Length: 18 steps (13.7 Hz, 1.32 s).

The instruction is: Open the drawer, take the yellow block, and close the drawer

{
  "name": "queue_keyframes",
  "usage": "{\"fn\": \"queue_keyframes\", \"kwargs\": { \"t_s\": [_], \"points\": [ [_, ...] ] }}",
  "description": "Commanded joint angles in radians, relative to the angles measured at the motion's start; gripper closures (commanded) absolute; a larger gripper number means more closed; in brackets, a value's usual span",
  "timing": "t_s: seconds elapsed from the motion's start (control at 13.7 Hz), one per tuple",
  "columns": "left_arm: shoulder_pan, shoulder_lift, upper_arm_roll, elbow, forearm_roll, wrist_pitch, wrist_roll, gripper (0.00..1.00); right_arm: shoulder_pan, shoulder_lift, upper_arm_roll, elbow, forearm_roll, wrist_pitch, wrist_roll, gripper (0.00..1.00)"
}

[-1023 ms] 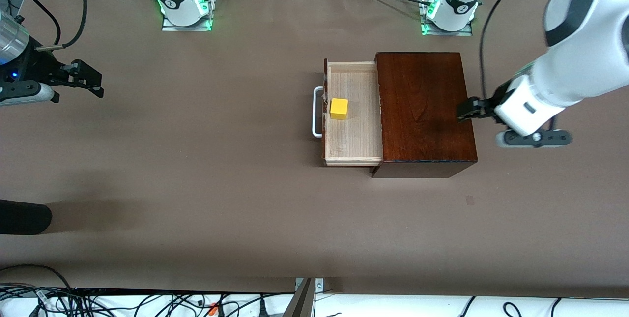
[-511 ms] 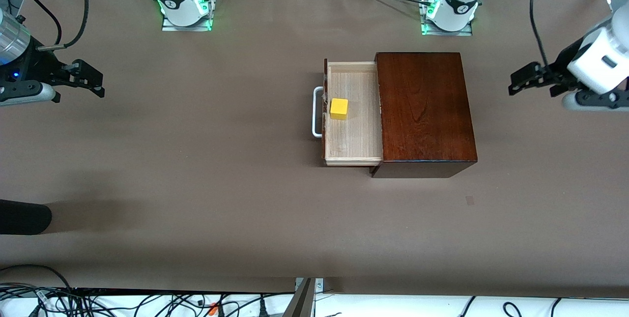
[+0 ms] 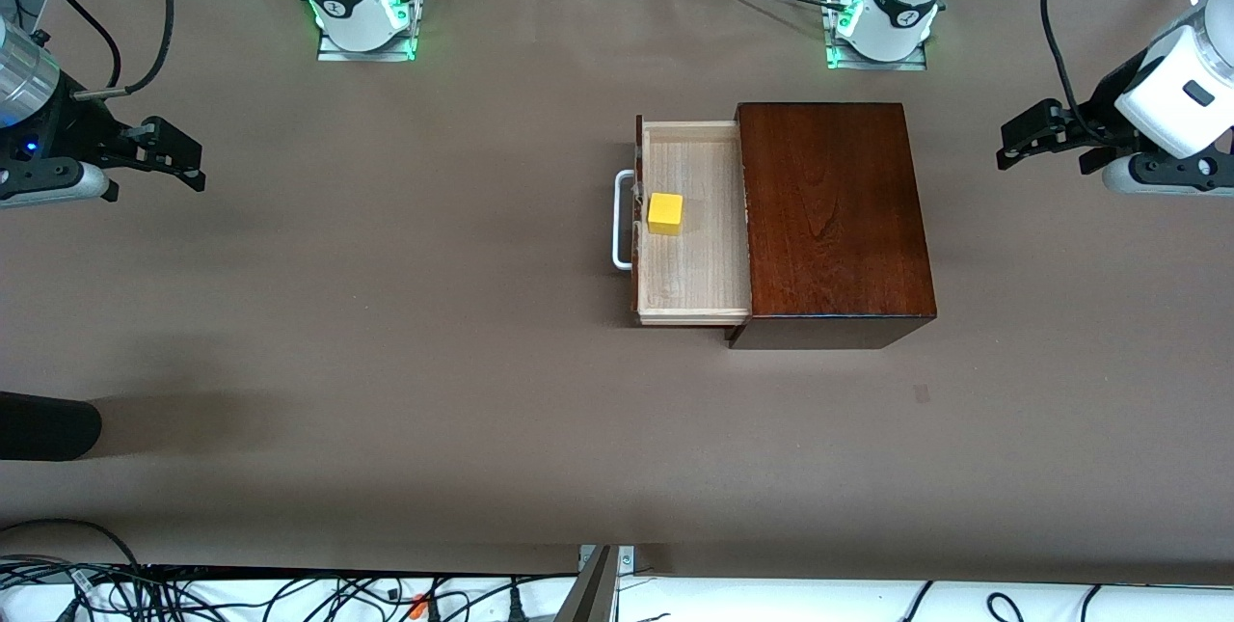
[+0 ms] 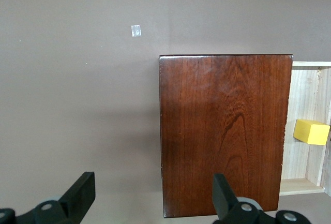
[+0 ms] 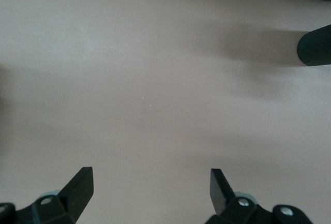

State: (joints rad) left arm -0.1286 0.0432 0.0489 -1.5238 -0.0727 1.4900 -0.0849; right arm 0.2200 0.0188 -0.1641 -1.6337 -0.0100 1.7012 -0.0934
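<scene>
The drawer [image 3: 696, 267] stands pulled out of the dark mahogany box [image 3: 831, 217], its white loop handle [image 3: 621, 220] toward the right arm's end. The yellow block [image 3: 665, 213] sits in the drawer close to the drawer front. My left gripper [image 3: 1009, 146] is open and empty over bare table past the box, toward the left arm's end. Its wrist view shows the gripper [image 4: 152, 193], the box top [image 4: 222, 131], the drawer [image 4: 300, 105] and the block [image 4: 311, 132]. My right gripper [image 3: 189, 161] waits open and empty at the right arm's end, over bare table [image 5: 150, 185].
A black rounded object [image 3: 48, 425] lies at the table edge toward the right arm's end, nearer the front camera; it also shows in the right wrist view [image 5: 315, 45]. A small pale mark [image 3: 922, 394] is on the brown table cover. Cables run along the table's front edge.
My left gripper has pulled away from the box's end toward the left arm's end of the table and risen a little. The drawer, block and right arm have not moved.
</scene>
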Motion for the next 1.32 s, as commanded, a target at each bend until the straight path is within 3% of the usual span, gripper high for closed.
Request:
{"fn": "queue_keyframes", "kwargs": {
  "t_s": [0.0, 0.37, 1.24],
  "points": [
    [0.047, -0.022, -0.047, -0.022, 0.025, 0.001, 0.071, 0.0, 0.001, 0.003, 0.003, 0.017, -0.01, -0.012, 0.008, 0.0],
    [0.047, -0.022, -0.052, -0.022, 0.091, 0.004, 0.091, 0.0, -0.004, 0.001, -0.003, 0.012, -0.008, -0.018, 0.008, 0.0],
    [0.047, -0.022, -0.054, -0.022, 0.09, 0.003, 0.091, 0.0, -0.005, 0.0, -0.003, 0.012, -0.007, -0.041, 0.009, 0.0]
  ]
}}
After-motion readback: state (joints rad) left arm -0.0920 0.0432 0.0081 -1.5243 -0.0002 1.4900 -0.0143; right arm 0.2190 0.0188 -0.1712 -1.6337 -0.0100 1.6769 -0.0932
